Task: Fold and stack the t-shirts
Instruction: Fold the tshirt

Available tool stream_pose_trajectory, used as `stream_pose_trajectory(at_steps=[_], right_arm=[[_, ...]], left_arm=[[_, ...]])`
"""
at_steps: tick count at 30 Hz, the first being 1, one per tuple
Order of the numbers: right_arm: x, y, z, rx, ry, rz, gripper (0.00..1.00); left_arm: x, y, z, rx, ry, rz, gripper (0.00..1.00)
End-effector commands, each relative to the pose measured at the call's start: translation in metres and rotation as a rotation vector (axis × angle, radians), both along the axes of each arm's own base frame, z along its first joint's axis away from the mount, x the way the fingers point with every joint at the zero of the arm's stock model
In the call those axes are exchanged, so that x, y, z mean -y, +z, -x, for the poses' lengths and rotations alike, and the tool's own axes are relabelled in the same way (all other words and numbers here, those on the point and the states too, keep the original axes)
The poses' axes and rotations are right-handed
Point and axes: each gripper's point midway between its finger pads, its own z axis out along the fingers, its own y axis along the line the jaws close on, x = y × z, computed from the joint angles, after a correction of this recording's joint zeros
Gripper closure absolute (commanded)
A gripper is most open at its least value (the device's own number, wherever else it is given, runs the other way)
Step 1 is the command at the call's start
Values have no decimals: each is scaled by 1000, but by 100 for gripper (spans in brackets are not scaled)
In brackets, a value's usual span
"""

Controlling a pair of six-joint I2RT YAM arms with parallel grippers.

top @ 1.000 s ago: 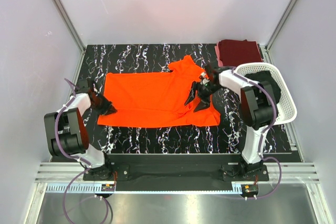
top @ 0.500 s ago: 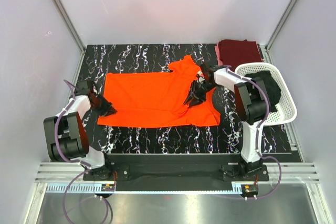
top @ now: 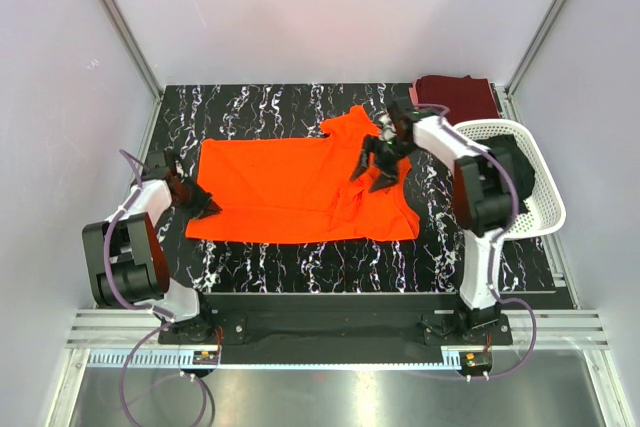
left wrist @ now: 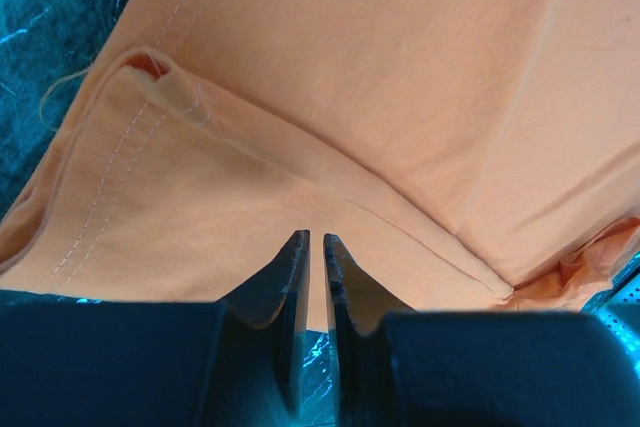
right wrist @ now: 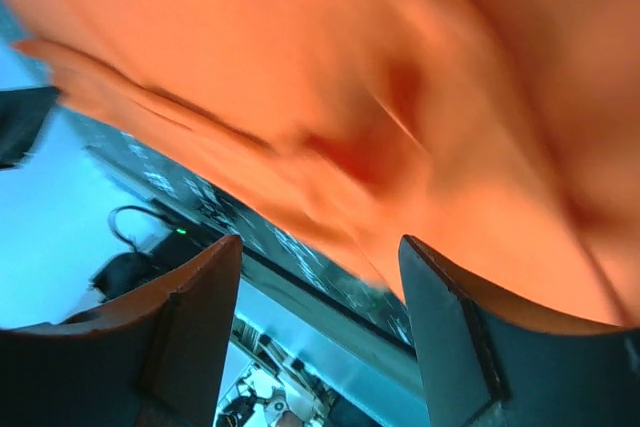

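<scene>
The orange t-shirt (top: 290, 187) lies spread flat on the black marbled table (top: 260, 107), and it fills the left wrist view (left wrist: 380, 77). My left gripper (top: 203, 205) sits at the shirt's near left corner. Its jaws (left wrist: 316, 237) are shut to a thin slit over the cloth. My right gripper (top: 374, 169) hovers over the shirt's right part by the sleeve. It is open in the blurred right wrist view (right wrist: 320, 239), with nothing between its fingers. A folded maroon t-shirt (top: 457, 99) rests at the back right. The black t-shirt (top: 512, 169) lies in the basket.
The white perforated basket (top: 550, 197) stands at the table's right edge, next to the right arm. Grey walls enclose the table on three sides. Bare table strips run behind and in front of the orange shirt.
My right gripper moved away from the near edge toward the sleeve, closing partway and opening again. The left gripper stayed at the shirt's corner.
</scene>
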Motion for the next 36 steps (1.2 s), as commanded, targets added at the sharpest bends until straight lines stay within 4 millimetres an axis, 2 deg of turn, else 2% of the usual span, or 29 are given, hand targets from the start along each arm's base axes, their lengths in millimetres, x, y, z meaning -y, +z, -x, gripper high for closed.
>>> stream_pose_trajectory(at_steps=[1, 2, 4, 5, 6, 8, 9, 10, 11, 12, 13, 14, 15, 16, 17, 18, 19, 20, 21, 22, 23, 24, 25, 26, 27, 29, 30, 36], right_arm=[[64, 32, 30, 72, -51, 146, 28], [75, 17, 49, 21, -68, 164, 28], [90, 22, 55, 58, -121, 165, 29], [94, 12, 64, 46, -123, 185, 30], [87, 15, 56, 99, -112, 141, 31], [70, 21, 53, 89, -103, 41, 33], [62, 17, 47, 73, -99, 22, 33], [54, 18, 44, 68, -81, 6, 33], [51, 26, 32, 88, -82, -5, 32], [51, 26, 26, 88, -89, 2, 31], [55, 19, 21, 76, -106, 29, 31], [54, 24, 11, 97, -113, 33, 31], [54, 25, 5, 107, -111, 35, 31], [54, 16, -1, 100, -100, 50, 31], [53, 23, -14, 140, -91, 48, 31], [53, 21, -21, 152, -88, 58, 33], [53, 14, -27, 146, -79, 66, 36], [52, 21, -39, 179, -79, 53, 39], [50, 16, -47, 190, -76, 47, 47], [49, 19, -56, 215, -76, 42, 50], [50, 18, -61, 228, -73, 40, 50], [50, 11, -66, 233, -66, 40, 53], [49, 9, -69, 235, -62, 31, 55], [48, 11, -75, 254, -54, 23, 56], [47, 9, -84, 282, -40, 22, 61], [46, 5, -87, 294, -23, 20, 62], [46, 2, -88, 287, -22, 23, 61], [42, 0, -90, 268, -2, -8, 54]], left_arm=[[-6, 9, -16, 45, 0, -16, 85], [-7, 8, -16, 40, 3, -14, 85], [-6, 5, -17, 35, 2, -6, 85], [-6, 6, -18, 33, 2, -4, 85], [-5, 5, -18, 30, -1, -2, 85], [-3, 6, -20, 39, -16, 12, 84], [2, 8, -23, 60, -51, 21, 82], [13, 15, -27, 99, -101, 63, 78], [20, 24, -38, 163, -144, 77, 68], [29, 34, -46, 223, -201, 92, 64], [54, 45, -48, 273, -286, 147, 60], [68, 56, -60, 352, -342, 168, 53], [81, 66, -67, 396, -386, 190, 51], [108, 72, -68, 422, -465, 218, 50], [121, 80, -76, 472, -508, 214, 48], [137, 79, -79, 484, -556, 215, 48], [165, 90, -85, 536, -624, 201, 47], [179, 92, -88, 552, -649, 195, 47], [192, 85, -92, 545, -667, 196, 48], [215, 94, -98, 592, -711, 190, 49], [227, 95, -101, 602, -730, 188, 49], [245, 83, -99, 581, -767, 187, 50], [253, 87, -109, 602, -768, 163, 51], [261, 85, -111, 610, -785, 164, 52], [280, 71, -112, 593, -822, 136, 53], [296, 70, -113, 604, -858, 136, 53], [301, 59, -113, 582, -864, 136, 53], [330, 39, -95, 535, -920, 145, 50]])
